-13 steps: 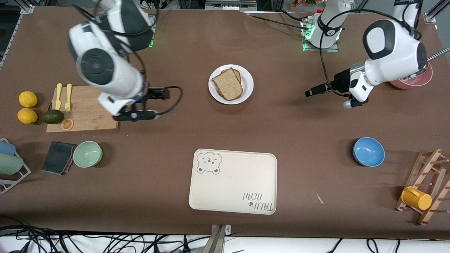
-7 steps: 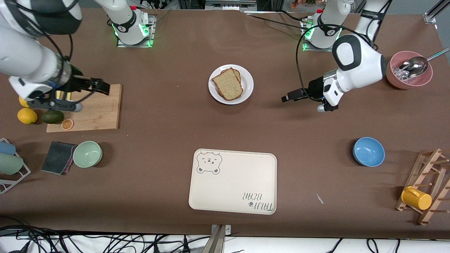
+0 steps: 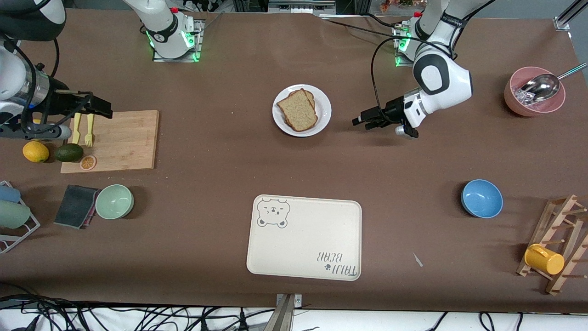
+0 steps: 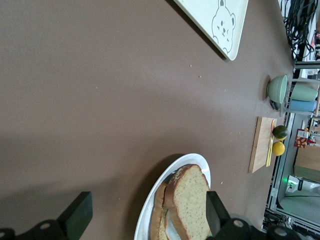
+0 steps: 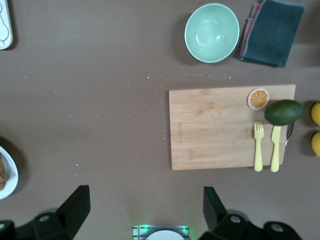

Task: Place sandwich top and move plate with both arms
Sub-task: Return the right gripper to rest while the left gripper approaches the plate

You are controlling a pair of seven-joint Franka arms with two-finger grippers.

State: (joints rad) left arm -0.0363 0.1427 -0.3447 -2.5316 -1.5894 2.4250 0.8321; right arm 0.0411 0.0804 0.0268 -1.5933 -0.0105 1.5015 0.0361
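Observation:
The sandwich top (image 3: 297,111), a speckled brown slice, lies on a lower slice on the white plate (image 3: 324,110). My left gripper (image 3: 362,120) is open and empty, over the bare table beside the plate, toward the left arm's end. In the left wrist view the top slice (image 4: 192,202) and the plate's rim (image 4: 150,210) lie between its open fingers (image 4: 79,212), farther off, with a little white showing between the slices. My right gripper (image 3: 102,108) is open and empty over the wooden cutting board (image 3: 124,138). The right wrist view shows its open gripper (image 5: 144,205) and the plate's edge (image 5: 7,175).
The cream bear tray (image 3: 303,239) lies nearer the front camera than the plate. A blue bowl (image 3: 481,198), a pink bowl with a spoon (image 3: 533,99) and a mug rack (image 3: 558,243) are toward the left arm's end. A green bowl (image 3: 114,201), cloth, avocado and lemon are by the cutting board.
My right arm has swung away from the middle toward its own end of the table. My left gripper has moved in toward the plate. The bread and plate have not moved.

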